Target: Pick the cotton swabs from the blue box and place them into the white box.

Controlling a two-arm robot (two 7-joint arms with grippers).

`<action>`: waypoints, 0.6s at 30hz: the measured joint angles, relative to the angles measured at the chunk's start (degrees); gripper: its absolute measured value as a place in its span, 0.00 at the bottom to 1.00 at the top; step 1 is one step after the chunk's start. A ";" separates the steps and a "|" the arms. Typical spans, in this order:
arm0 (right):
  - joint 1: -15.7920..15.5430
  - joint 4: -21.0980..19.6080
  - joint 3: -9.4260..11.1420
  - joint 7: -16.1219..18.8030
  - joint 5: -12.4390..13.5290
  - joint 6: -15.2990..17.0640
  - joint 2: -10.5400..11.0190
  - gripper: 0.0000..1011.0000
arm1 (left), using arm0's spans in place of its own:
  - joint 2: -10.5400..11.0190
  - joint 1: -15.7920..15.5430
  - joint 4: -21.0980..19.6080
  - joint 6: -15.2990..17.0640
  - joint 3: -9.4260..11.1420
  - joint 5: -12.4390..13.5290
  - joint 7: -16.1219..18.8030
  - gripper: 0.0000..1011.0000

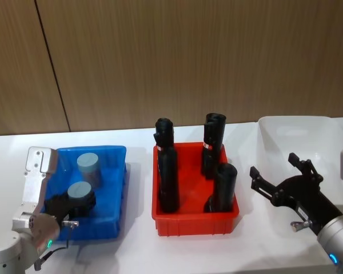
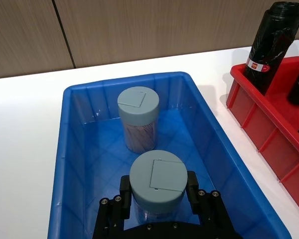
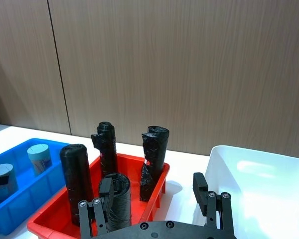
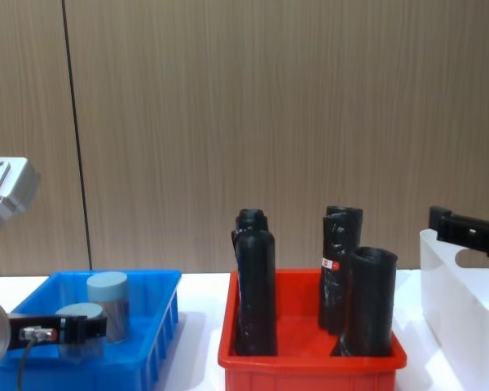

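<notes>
1. The left gripper (image 2: 158, 181) is inside the blue box (image 2: 70, 149), fingers clamped on the near cotton swab jar (image 2: 157, 172).
2. The far cotton swab jar (image 2: 138, 107) stands toward the box's back wall.
3. The right gripper (image 1: 272, 165), fingers apart, hovers well right of the blue box.

Silver-grey arms (image 1: 36, 174), black screw-studded jaws, green wrist light (image 1: 48, 244), thin cable (image 4: 20, 359)

Blue box (image 2: 72, 139) gleams, glossy plastic; cotton swabs (image 2: 138, 130) in clear plastic under matt lids (image 2: 138, 102); white box (image 3: 269, 189) smooth, shiny; wall panels (image 1: 188, 57) wood-grain.
</notes>
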 joint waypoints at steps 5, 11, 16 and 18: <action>0.00 0.00 0.00 0.00 0.00 0.00 0.00 0.99 | 0.03 0.30 -0.22 -0.51 -0.03 0.34 0.00 0.65; 0.00 0.00 0.00 0.00 0.00 0.00 0.00 0.99 | 0.48 1.08 -1.74 -1.69 -0.11 1.16 -0.31 0.65; 0.00 0.00 0.00 0.00 0.00 0.00 0.00 0.99 | 1.18 2.07 -3.95 -3.01 -0.24 2.01 -1.12 0.65; 0.00 0.00 0.00 0.00 0.00 0.00 0.00 0.99 | 1.70 2.66 -5.48 -3.61 -0.36 2.37 -1.71 0.65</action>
